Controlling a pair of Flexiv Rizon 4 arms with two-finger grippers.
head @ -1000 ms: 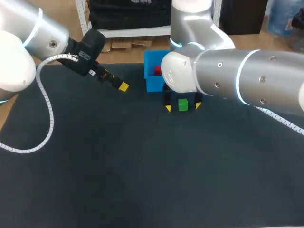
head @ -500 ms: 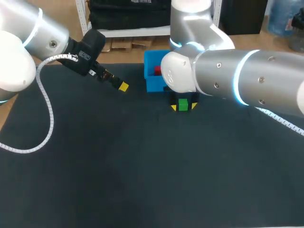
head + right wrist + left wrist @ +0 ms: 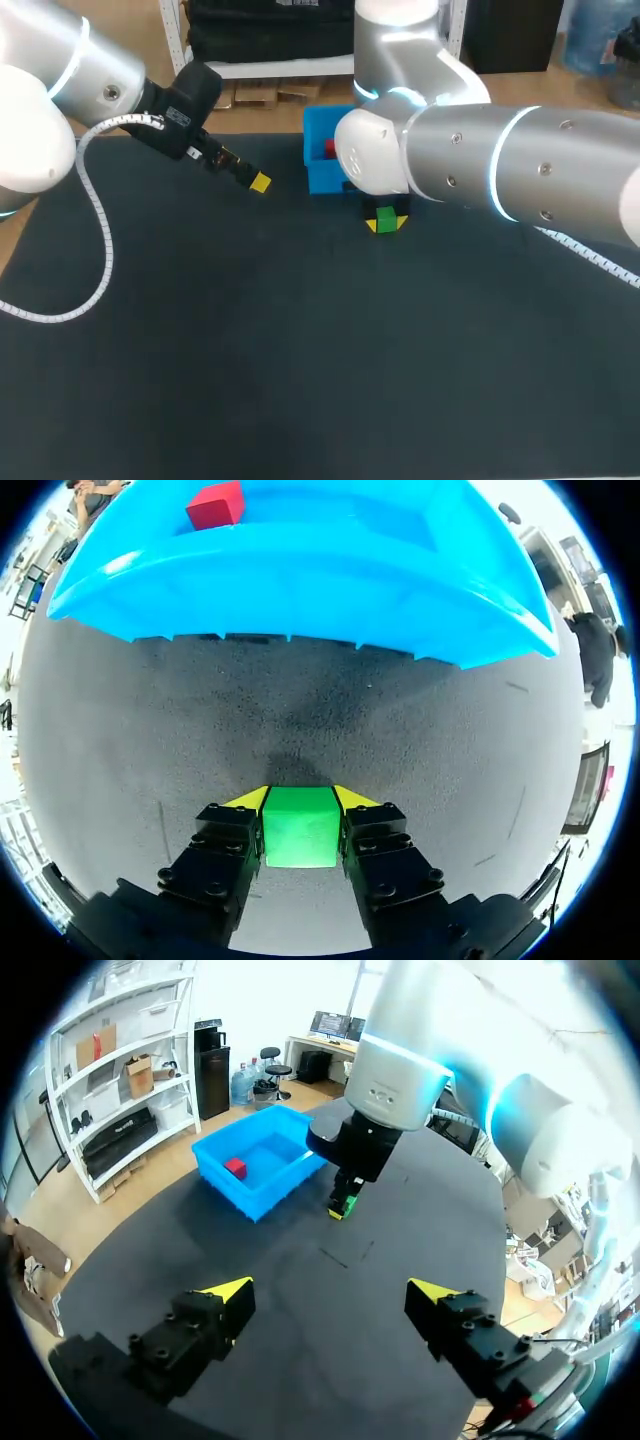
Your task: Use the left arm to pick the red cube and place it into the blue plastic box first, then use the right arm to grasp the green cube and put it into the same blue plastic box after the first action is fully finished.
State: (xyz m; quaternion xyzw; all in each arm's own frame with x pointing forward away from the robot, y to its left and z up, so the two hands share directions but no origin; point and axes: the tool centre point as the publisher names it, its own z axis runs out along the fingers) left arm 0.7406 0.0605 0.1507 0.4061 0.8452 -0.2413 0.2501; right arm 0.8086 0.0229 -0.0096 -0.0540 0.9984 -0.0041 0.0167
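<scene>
A robotics lab: silver left arm [image 3: 60, 70] and right arm [image 3: 500, 170] over a black-topped table [image 3: 250, 350].

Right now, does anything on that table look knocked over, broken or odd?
Nothing stands out. The red cube lies in the blue box, which sits upright; the green cube is squarely gripped by the right pincer; the left pincer hangs open, empty.

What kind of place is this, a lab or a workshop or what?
Probably a robotics lab test bench: a left arm and a right arm over a dark table, a blue plastic box holding a red cube, and the right tool shut on a green cube.
</scene>
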